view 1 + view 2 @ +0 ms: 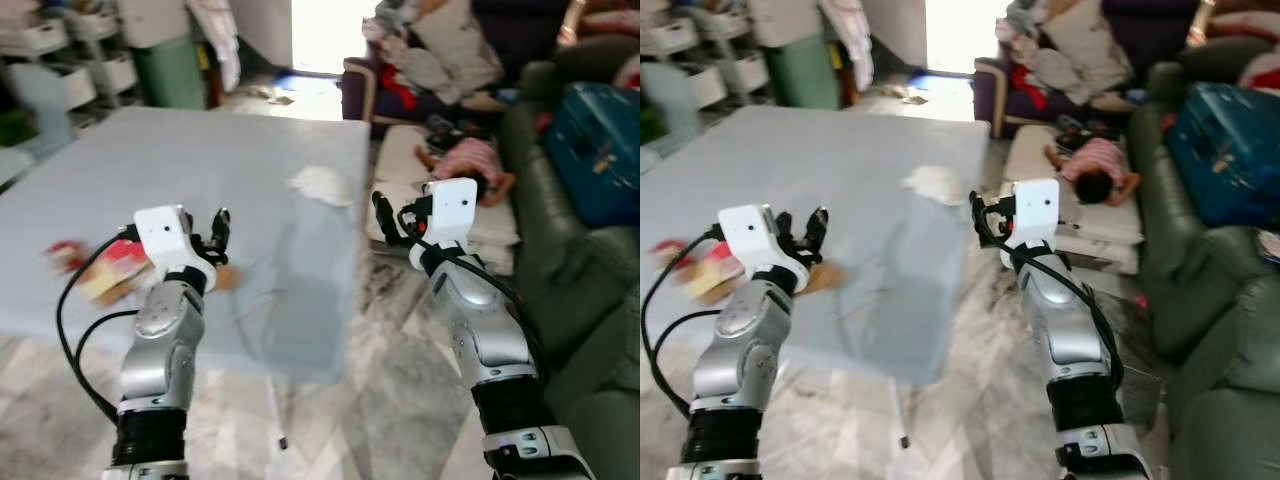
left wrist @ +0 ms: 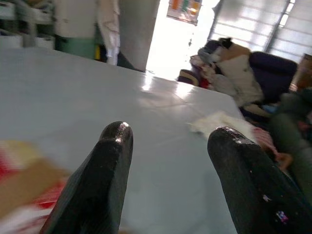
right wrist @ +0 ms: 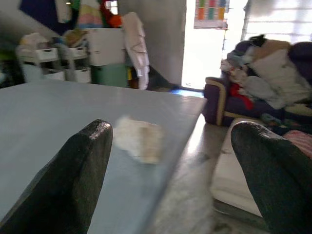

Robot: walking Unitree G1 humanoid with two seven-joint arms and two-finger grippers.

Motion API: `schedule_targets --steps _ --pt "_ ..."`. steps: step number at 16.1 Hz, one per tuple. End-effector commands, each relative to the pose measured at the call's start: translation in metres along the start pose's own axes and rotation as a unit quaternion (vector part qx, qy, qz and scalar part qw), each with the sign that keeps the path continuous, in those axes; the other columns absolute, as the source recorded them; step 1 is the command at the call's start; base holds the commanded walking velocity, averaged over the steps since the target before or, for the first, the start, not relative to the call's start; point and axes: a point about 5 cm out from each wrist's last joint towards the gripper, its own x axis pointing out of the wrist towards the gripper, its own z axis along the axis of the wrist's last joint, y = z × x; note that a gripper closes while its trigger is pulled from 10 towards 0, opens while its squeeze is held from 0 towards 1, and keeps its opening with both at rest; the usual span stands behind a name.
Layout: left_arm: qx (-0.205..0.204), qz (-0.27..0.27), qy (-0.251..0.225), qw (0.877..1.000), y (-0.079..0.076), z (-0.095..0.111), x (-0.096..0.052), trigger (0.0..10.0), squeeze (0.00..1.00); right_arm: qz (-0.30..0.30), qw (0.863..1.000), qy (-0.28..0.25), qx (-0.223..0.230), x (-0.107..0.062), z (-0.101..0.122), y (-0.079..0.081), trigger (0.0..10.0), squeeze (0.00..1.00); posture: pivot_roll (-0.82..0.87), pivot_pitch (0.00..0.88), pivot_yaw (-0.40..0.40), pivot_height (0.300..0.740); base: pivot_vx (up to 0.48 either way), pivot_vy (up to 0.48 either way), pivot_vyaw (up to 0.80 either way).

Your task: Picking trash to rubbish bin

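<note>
A crumpled white tissue (image 1: 320, 185) lies on the pale blue-grey table (image 1: 200, 150), close to its right edge. A red, yellow and brown wrapper (image 1: 110, 268) lies blurred near the table's front left. My left gripper (image 1: 212, 240) hovers over the table just right of that wrapper, open with nothing between its fingers. My right gripper (image 1: 394, 222) is raised off the table's right side, level with the tissue and a little right of it, open and holding nothing. The right wrist view has the tissue (image 3: 139, 139) ahead, near one finger.
A green bin-like container (image 1: 170, 72) stands beyond the table's far side beside white drawer racks (image 1: 60, 50). On the right are a dark green sofa (image 1: 590, 290), a blue bag (image 1: 600, 150) and a white cushion (image 1: 400, 160) with a child lying on it. Marble floor runs between table and sofa.
</note>
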Motion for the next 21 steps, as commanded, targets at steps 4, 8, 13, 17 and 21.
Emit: schedule_targets --steps 4,8,13,17,21 --pt "0.006 0.008 -0.003 1.000 -0.003 0.001 -0.002 10.0 0.00 0.011 1.000 0.011 -0.013 0.001 -0.001 -0.009 10.0 0.00 0.02 0.000 -0.029 0.740 0.226 0.000 0.00" --pt "0.058 0.038 -0.014 0.998 0.006 0.002 -0.016 10.0 0.00 0.033 0.999 0.012 -0.037 0.005 0.004 -0.016 10.0 0.00 0.04 0.000 -0.029 0.740 0.000 0.000 0.00" --pt "0.066 0.050 0.006 0.997 0.009 -0.007 -0.038 10.0 0.00 0.054 0.996 0.003 -0.065 0.014 0.009 -0.019 10.0 0.00 0.07 0.010 -0.035 0.740 0.000 0.000 0.00" --pt "0.061 0.046 0.006 0.997 0.006 -0.004 -0.038 10.0 0.00 0.061 0.996 -0.002 -0.070 0.014 0.007 -0.014 10.0 0.00 0.07 0.023 -0.026 0.740 0.000 0.000 0.00" --pt "0.064 0.038 0.012 0.997 0.005 -0.004 -0.037 10.0 0.00 0.054 0.996 -0.009 -0.071 0.012 0.007 -0.016 10.0 0.00 0.06 0.028 -0.016 0.740 0.000 0.000 0.58"
